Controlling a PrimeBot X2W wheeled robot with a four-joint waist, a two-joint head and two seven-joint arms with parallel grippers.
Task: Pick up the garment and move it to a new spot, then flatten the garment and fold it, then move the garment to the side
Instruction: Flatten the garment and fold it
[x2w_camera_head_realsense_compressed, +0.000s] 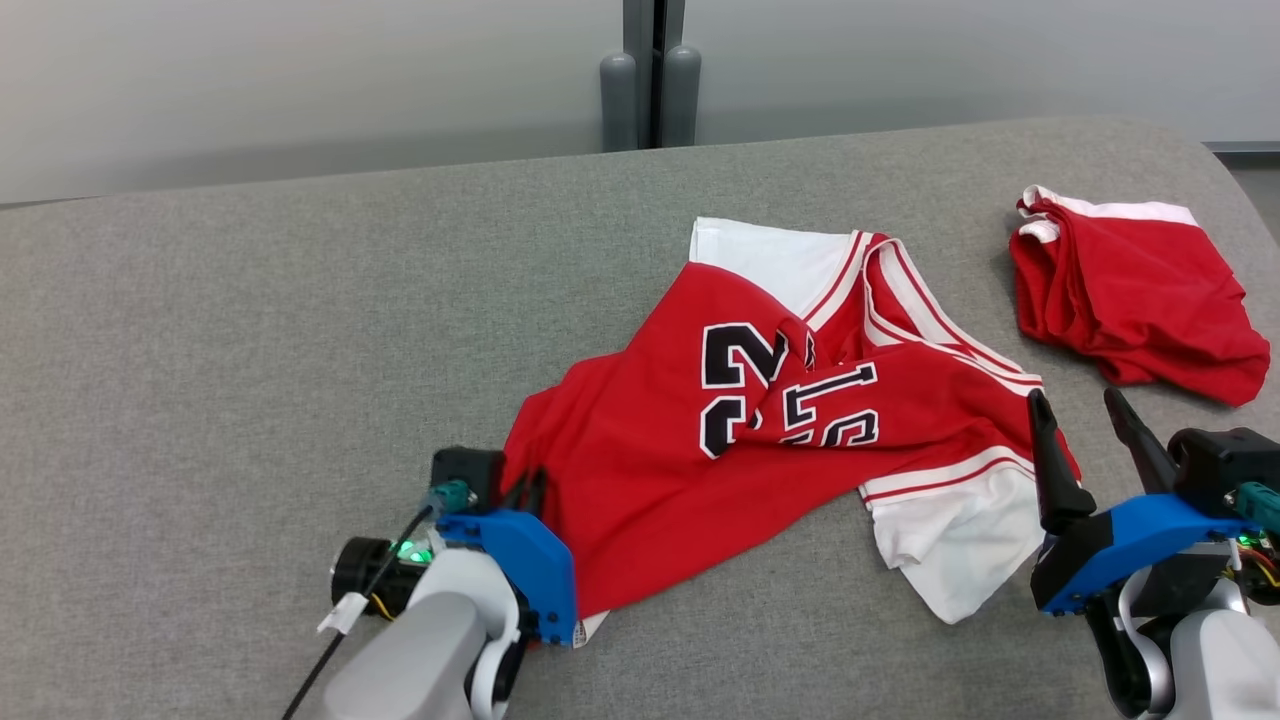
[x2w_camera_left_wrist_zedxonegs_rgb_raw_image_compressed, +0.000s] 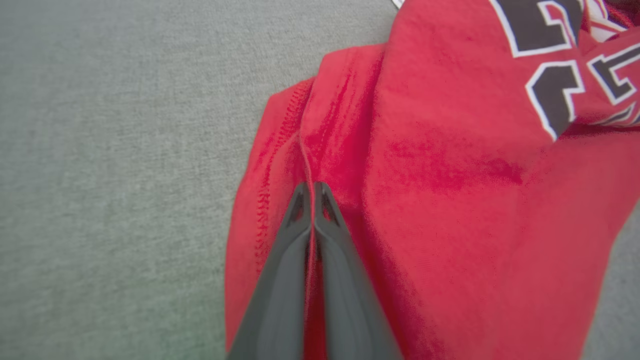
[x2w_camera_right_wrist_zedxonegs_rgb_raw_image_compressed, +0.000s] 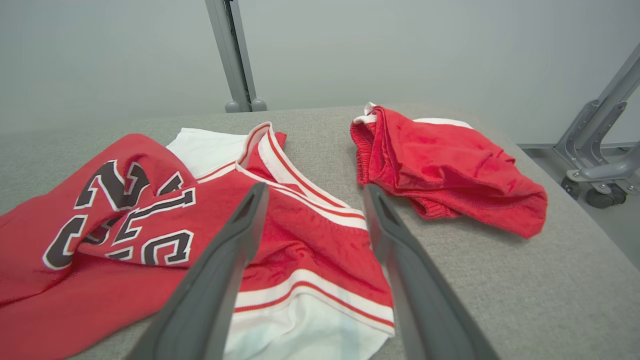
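Toward the front edge of the grey surface (x2w_camera_head_realsense_compressed: 200, 350), the left gripper (x2w_camera_left_wrist_zedxonegs_rgb_raw_image_compressed: 312, 187) clamps the red jersey (x2w_camera_head_realsense_compressed: 640, 450) (tips together on its hem); the right gripper (x2w_camera_head_realsense_compressed: 1076, 400) hovers spread beside it

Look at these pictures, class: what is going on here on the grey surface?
A two-armed robot is working on a crumpled red basketball jersey with black numerals and white trim, lying on a grey fabric-covered table. Its left fingers are shut on a fold at the jersey's red edge. Its right fingers stand open near the jersey's white-banded side, holding nothing. A second crumpled red garment with a white band lies apart, further right. The jersey is not yet flattened or folded.
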